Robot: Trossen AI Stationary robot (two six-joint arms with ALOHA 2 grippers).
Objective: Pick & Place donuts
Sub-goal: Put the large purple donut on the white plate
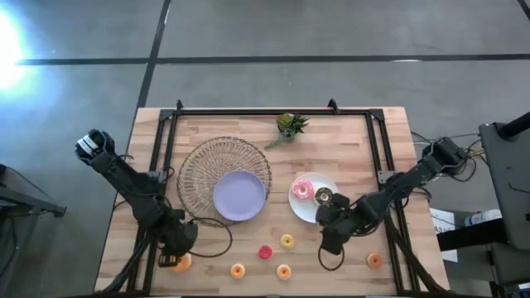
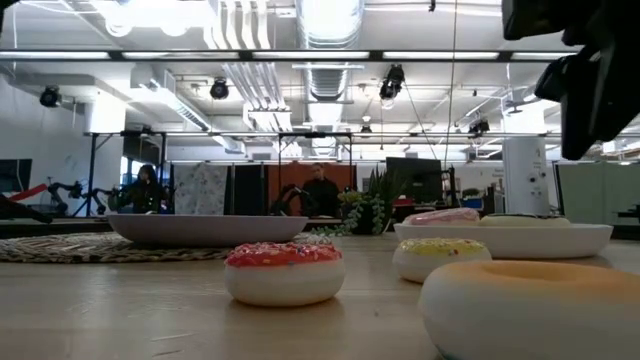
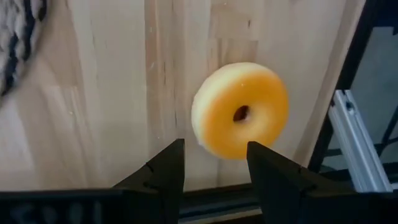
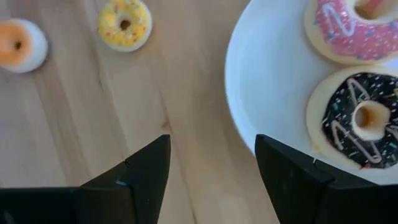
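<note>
No readable text, labels, brands or numbers in any view: nothing legible on the bench [image 1: 348, 157], the donuts [image 2: 284, 270], the plates [image 4: 267, 93] or the room background in the low view.

The table [image 1: 331, 157] is pale jointed wood with visible grain and a matt finish, edged by a dark metal frame [image 1: 273, 110]. The orange donut [image 3: 240, 109] just ahead of the left gripper's fingers [image 3: 163, 171] looks smooth and matt. The white plate [image 4: 267, 93] beside the right gripper's fingers [image 4: 297, 174] is smooth and faintly glossy. The round mat [image 1: 207, 161] is coarse woven fibre.
</note>
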